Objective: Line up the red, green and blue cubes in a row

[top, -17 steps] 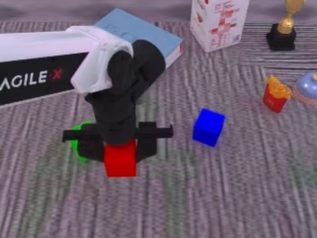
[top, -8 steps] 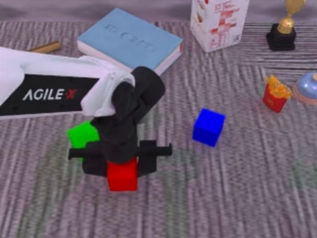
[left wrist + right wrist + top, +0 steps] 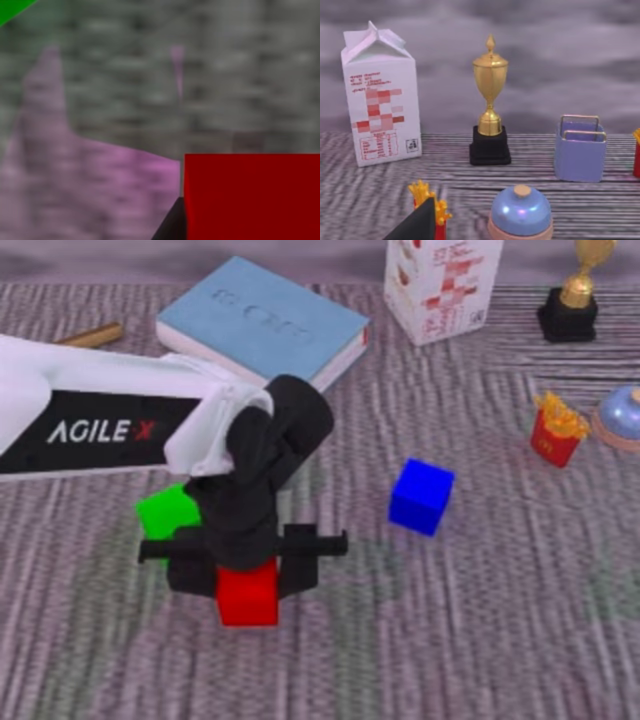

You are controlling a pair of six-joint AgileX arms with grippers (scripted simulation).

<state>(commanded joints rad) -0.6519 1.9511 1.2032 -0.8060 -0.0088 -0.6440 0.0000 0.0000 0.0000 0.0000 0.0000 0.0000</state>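
Observation:
My left gripper (image 3: pixel 247 585) is shut on the red cube (image 3: pixel 247 598), low over the table left of centre. In the left wrist view the red cube (image 3: pixel 250 197) fills one corner, with one dark finger (image 3: pixel 172 227) against its side. The green cube (image 3: pixel 166 510) rests on the table just behind and to the left of the gripper, partly hidden by the arm; a corner of this green cube (image 3: pixel 12 9) shows in the left wrist view. The blue cube (image 3: pixel 421 496) stands alone to the right of centre. The right arm is outside the top view; one dark fingertip (image 3: pixel 422 225) shows in its wrist view.
A blue book (image 3: pixel 262 328) and a wooden stick (image 3: pixel 92 336) lie at the back left. A milk carton (image 3: pixel 443 285), a trophy (image 3: pixel 575 295), a fries carton (image 3: pixel 556 430) and a bell (image 3: pixel 625 418) stand at the back right. A lilac basket (image 3: pixel 580 149) appears in the right wrist view.
Over the last second my left arm swung toward the table's front and lowered the red cube, uncovering the green cube and the book. Since half a second ago it has barely moved.

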